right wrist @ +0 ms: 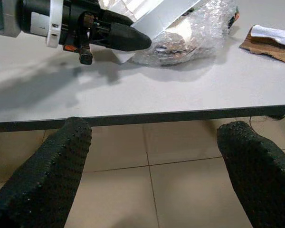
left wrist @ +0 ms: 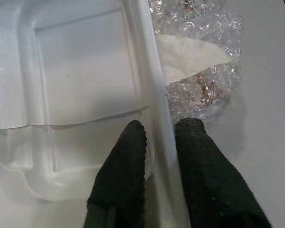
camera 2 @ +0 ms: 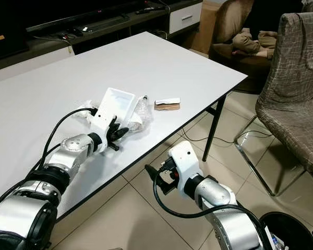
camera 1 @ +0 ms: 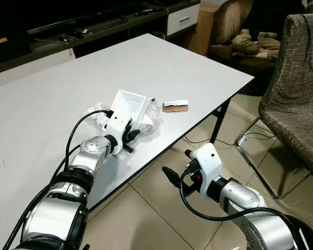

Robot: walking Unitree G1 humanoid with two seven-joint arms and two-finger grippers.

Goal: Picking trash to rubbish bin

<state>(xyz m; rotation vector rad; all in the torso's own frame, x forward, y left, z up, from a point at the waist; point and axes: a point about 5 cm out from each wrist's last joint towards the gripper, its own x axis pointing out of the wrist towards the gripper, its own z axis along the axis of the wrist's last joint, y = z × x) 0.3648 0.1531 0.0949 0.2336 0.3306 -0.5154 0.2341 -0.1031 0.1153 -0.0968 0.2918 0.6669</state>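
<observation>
Fingers (left wrist: 118, 175) of the left gripper (left wrist: 154, 130) were seen up close in the left wrist view, closed on the rim of the white plastic tray (left wrist: 80, 85); that pinch was hidden from the head views. The tray (camera 1: 128, 105) was held tilted near the front edge of the bench (camera 1: 52, 94), against crumpled clear wrap (camera 1: 152, 119). A brown-and-white scrap (camera 1: 176, 106) lay just beyond, near the edge. Off the bench, the right gripper (right wrist: 154, 164) was held over tiled floor (camera 1: 156, 208), fingers spread wide. A black bin (camera 2: 284, 232) was caught in the right eye view, by a chair (camera 1: 297, 99). No writing could be read.
</observation>
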